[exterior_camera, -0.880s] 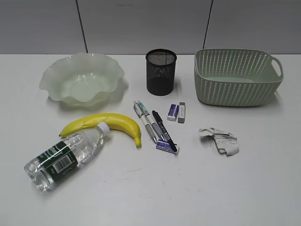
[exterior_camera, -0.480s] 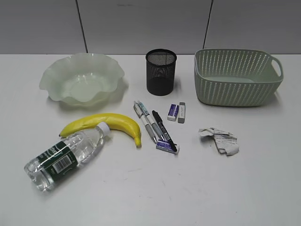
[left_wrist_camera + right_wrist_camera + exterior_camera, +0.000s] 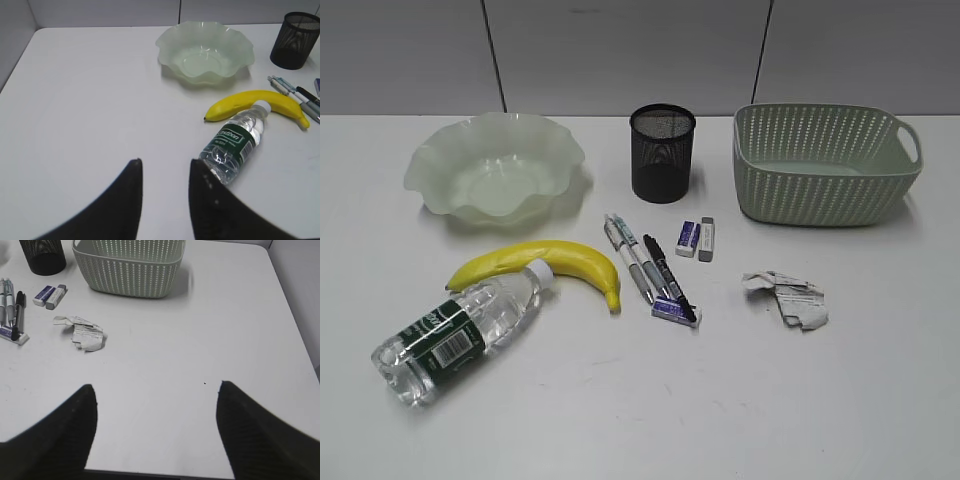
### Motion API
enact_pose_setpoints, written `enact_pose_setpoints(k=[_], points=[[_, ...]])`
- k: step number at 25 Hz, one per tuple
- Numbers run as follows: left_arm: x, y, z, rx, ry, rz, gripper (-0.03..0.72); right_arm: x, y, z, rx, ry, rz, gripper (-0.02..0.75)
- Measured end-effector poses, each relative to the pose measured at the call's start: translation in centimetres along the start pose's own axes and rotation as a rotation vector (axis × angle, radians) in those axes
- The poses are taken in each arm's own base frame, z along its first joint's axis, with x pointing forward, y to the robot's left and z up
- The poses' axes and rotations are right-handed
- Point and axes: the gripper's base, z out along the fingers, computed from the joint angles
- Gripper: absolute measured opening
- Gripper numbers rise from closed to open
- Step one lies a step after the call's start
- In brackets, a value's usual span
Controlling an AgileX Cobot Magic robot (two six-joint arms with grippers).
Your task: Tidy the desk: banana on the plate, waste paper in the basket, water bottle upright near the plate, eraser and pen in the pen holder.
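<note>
Nothing is tidied yet: our left claw (image 3: 165, 200) hangs narrowly parted and empty, our right claw (image 3: 156, 427) wide apart. The banana (image 3: 545, 262) lies against the water bottle (image 3: 460, 330); we should grip it mid-curve.

One camera looks down from the front at the whole desk (image 3: 640, 420). Each wrist camera looks across one side; all share the pens (image 3: 645, 262).

Water bottle (image 3: 231, 148) dark green label: white script brand, letters too blurred to read.
</note>
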Motion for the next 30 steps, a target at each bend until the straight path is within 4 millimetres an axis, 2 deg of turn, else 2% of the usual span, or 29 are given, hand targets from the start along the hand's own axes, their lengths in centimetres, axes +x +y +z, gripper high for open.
enact_pose_setpoints(k=[13,16,18,20,23,27,30], points=[[-0.1,0.0,0.0,0.002,-0.008,-0.001,0.237,0.0,0.0,0.0,0.0,0.0,0.001,0.582],[-1.4,-0.1,0.1,0.01,-0.057,-0.005,0.237,0.0,0.0,0.0,0.0,0.0,0.001,0.582],[-2.8,-0.2,0.9,0.012,-0.101,-0.006,0.237,0.0,0.0,0.0,0.0,0.0,0.0,0.582],[-4.3,-0.3,2.2,0.016,-0.13,-0.012,0.237,0.0,0.0,0.0,0.0,0.0,0.0,0.582],[-6.5,-0.5,5.2,0.033,-0.133,-0.039,0.238,0.0,0.0,0.0,0.0,0.0,0.0,0.582],[-9.2,-0.9,10.6,0.068,-0.053,-0.136,0.239,0.0,0.0,0.0,0.0,0.0,0.0,0.582],[-10.7,-1.5,15.6,0.083,0.083,-0.135,0.241,0.0,0.0,0.0,0.0,0.0,0.0,0.582]])
